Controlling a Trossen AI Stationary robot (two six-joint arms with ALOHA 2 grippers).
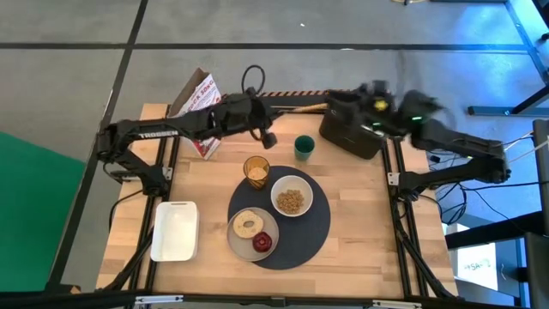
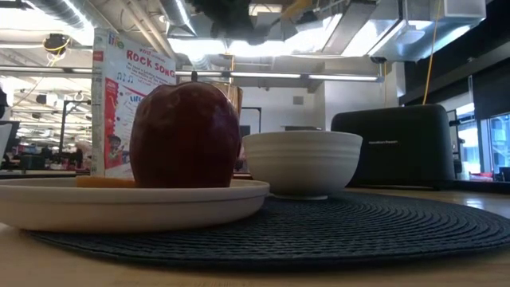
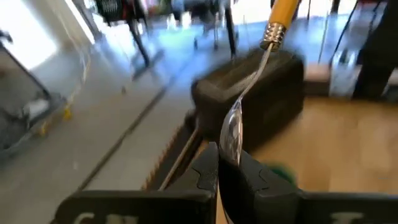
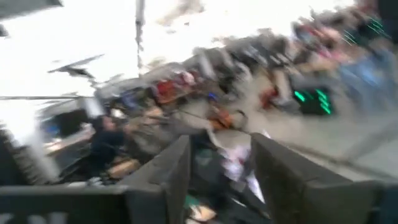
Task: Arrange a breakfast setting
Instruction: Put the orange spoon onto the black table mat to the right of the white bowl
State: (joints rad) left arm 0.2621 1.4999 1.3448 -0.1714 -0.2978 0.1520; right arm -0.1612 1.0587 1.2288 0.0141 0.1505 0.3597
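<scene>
- Overhead, the left gripper (image 1: 260,120) sits at the table's (image 1: 360,232) far edge, jaws clamped narrowly on the spoon (image 3: 239,118) by its bowl; the orange handle extends toward the toaster (image 1: 350,127).
- Bare wood lies between this gripper and the tumbler (image 1: 256,171) just nearer the front.
- One mat (image 1: 310,230), one bowl (image 1: 292,195), one plate (image 1: 243,242), two tumblers and one spoon are counted, with the mat nearer the front than the tumblers.
- The right gripper (image 4: 217,168), above the toaster, shows parted fingers; motion blur hides its surroundings.
- A white tray (image 1: 175,230) lies front-left.
</scene>
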